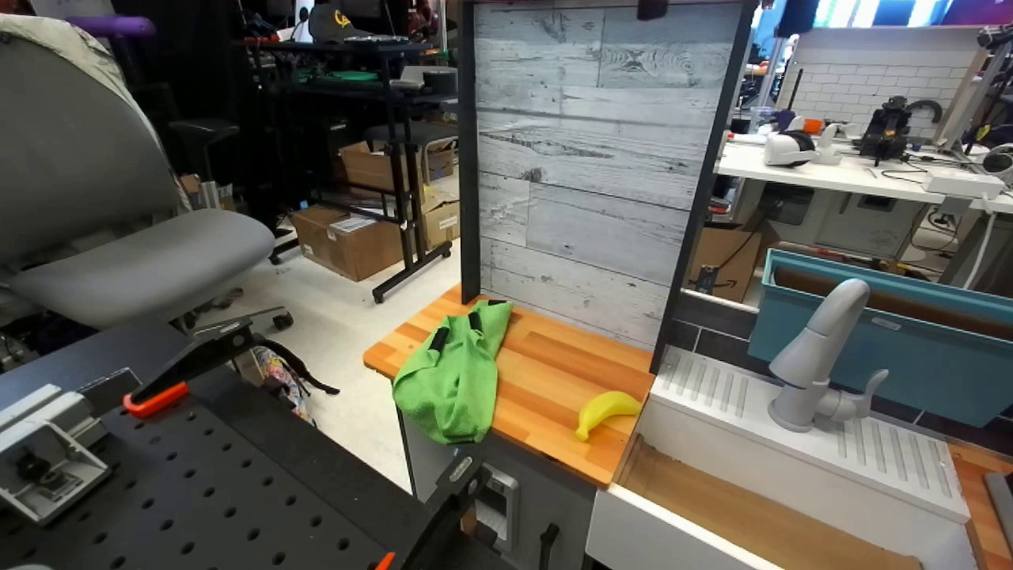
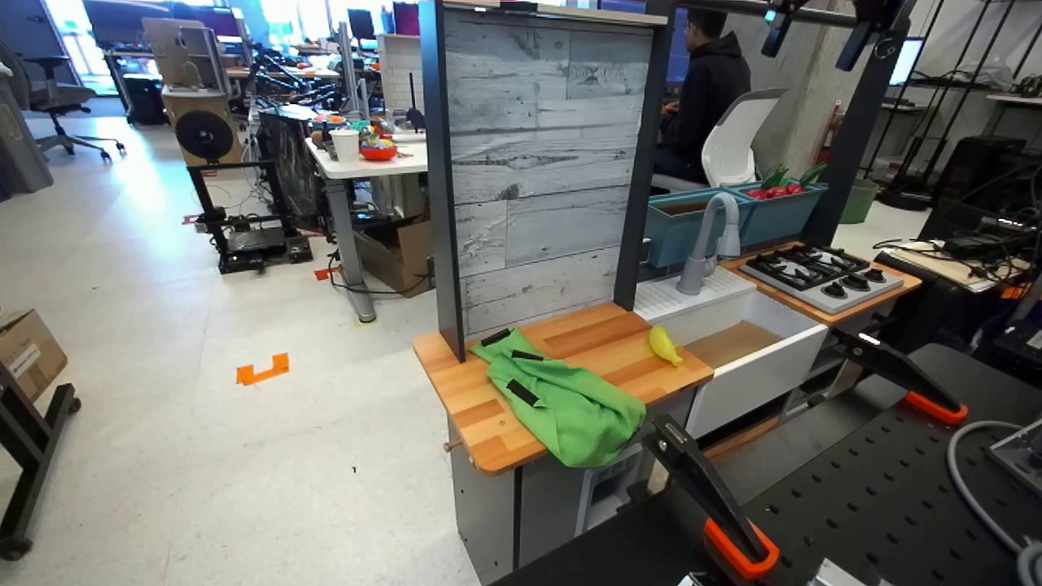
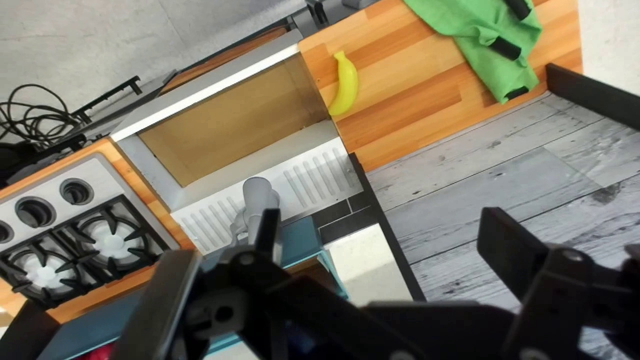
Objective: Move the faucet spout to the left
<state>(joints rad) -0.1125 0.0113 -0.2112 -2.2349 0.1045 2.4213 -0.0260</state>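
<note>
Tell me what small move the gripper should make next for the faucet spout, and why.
Probably lower the gripper toward the faucet spout. In an exterior view it hangs well above the spout, so it isn't touching yet. In the wrist view its jaws stand wide apart, holding nothing, so they look ready to approach.

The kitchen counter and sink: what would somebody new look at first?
Probably the bright green cloth, draped over the edge of the wooden counter. Next might come the yellow banana, lying on that counter beside the sink. Then maybe the grey faucet spout, rising from the white ledge behind the sink.
</note>
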